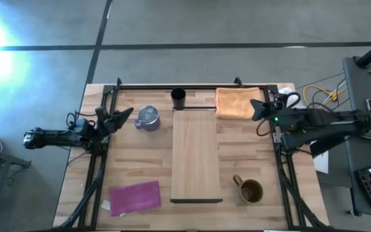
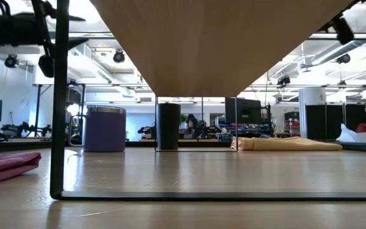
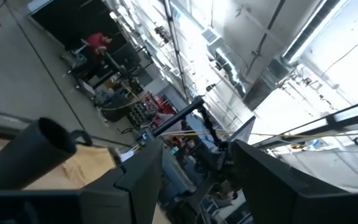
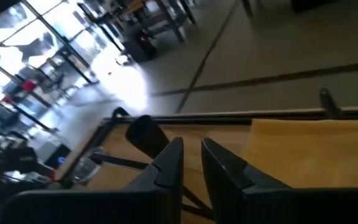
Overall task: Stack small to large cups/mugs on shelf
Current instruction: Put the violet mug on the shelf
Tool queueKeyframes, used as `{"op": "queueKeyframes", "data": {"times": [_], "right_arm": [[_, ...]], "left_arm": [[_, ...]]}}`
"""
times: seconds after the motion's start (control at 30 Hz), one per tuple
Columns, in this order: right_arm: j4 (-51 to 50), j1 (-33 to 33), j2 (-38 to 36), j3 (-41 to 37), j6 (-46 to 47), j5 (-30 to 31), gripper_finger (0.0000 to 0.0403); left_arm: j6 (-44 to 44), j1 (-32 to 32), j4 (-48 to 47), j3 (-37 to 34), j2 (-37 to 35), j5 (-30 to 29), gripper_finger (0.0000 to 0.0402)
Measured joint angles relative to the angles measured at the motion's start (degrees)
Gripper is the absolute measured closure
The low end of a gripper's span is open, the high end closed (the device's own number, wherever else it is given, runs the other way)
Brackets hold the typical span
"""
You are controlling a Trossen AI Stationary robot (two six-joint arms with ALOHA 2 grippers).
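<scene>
Both grippers (image 1: 122, 116) (image 1: 257, 109) seemingly parted, moving.

I see a black cup (image 1: 178, 97), purple mug (image 1: 147, 118) with silvery rim, brown mug (image 1: 250, 190) — light-wood shelf (image 1: 196, 154), orange cloth (image 1: 237, 102), purple cloth (image 1: 134, 196).

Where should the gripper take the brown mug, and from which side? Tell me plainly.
Grip the brown mug by its rim wall, from straight above. It stands upright with its mouth open, and its handle points toward the shelf, so pinch the wall away from the handle. The right gripper, barely open beside the orange cloth, is on the mug's side.
</scene>
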Motion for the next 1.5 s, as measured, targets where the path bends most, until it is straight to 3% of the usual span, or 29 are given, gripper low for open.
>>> {"op": "queueKeyframes", "data": {"times": [0.23,0.47,0.67,0.8,0.9,1.17,1.3,1.5], "right_arm": [[-12.4,-1.9,4.4,9.4,0.1,-0.6,0.0279],[-20.2,-4.2,7.3,15.2,3.8,-3.8,0.0230],[-23.5,-5.4,9.2,17.1,7.5,-4.9,0.0223],[-23.3,-5.4,10.0,16.9,7.7,-4.9,0.0225],[-23.3,-5.7,10.4,16.3,8.4,-5.9,0.0225],[-24.5,-5.6,10.3,15.2,11.7,-7.8,0.0223],[-25.6,-5.6,10.3,15.2,12.2,-7.9,0.0223],[-26.5,-5.6,10.3,15.1,12.1,-7.5,0.0222]], "left_arm": [[7.5,0.0,-4.4,6.9,6.8,1.9,0.0217],[10.8,0.1,-21.0,17.4,15.9,3.2,0.0217],[12.1,3.6,-31.2,27.0,22.5,2.5,0.0217],[18.7,8.0,-40.0,34.2,27.9,2.3,0.0217],[24.1,12.2,-47.6,40.6,32.9,4.6,0.0217],[27.9,23.4,-73.7,53.2,46.1,10.5,0.0217],[28.5,22.7,-80.1,52.6,44.5,10.7,0.0217],[23.8,17.1,-80.7,46.4,31.6,11.0,0.0217]]}}
